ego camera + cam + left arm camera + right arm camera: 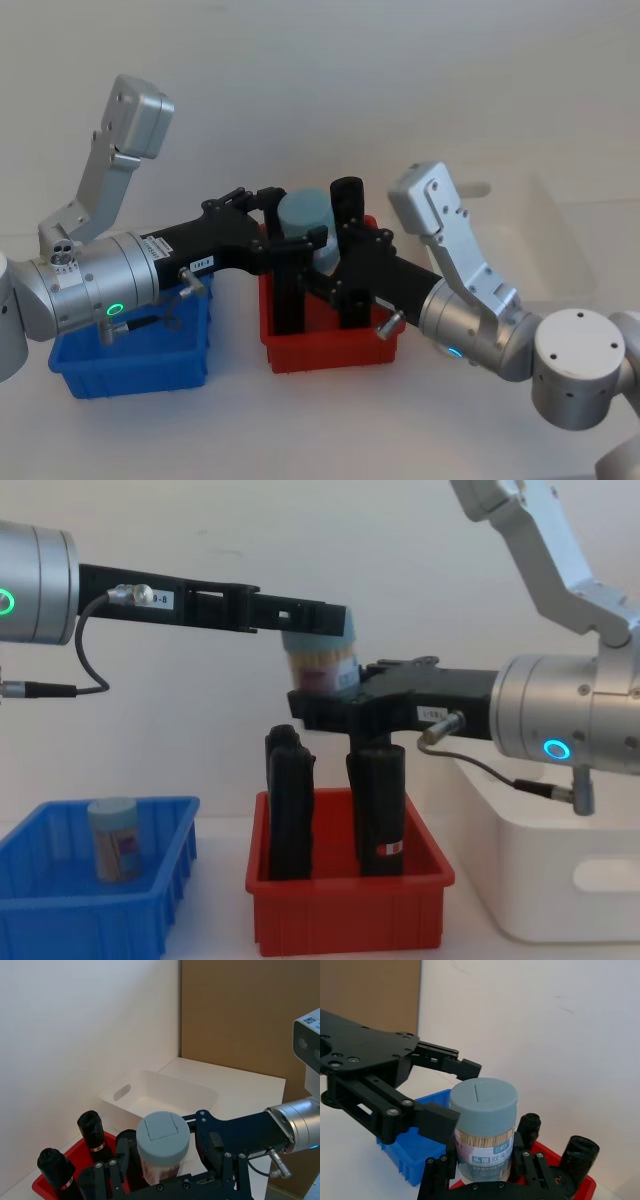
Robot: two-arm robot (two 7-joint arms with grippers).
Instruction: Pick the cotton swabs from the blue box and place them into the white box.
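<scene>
While both arms reach in over the red bin (350,920), a tub of cotton swabs (320,668) is held in the air between them, upright and directly above the black rolled packs (378,810) that stand on end in that bin. Right gripper (312,706): enters from the robot's right and pinches the lower, labelled part of the tub, with one finger pressed to each side, as the right wrist view shows. Left gripper (322,620): enters from the robot's left at the level of the pale blue-grey lid and lies close against it; it is open and does not clamp the lid. Blue box (60,920): rests on the table on the robot's left, just beside the red bin and below the left arm; a second tub of cotton swabs (112,838) stands upright inside it. White box (560,880): rests on the robot's right, just beside the red bin, below the right arm and well apart from the raised tub
</scene>
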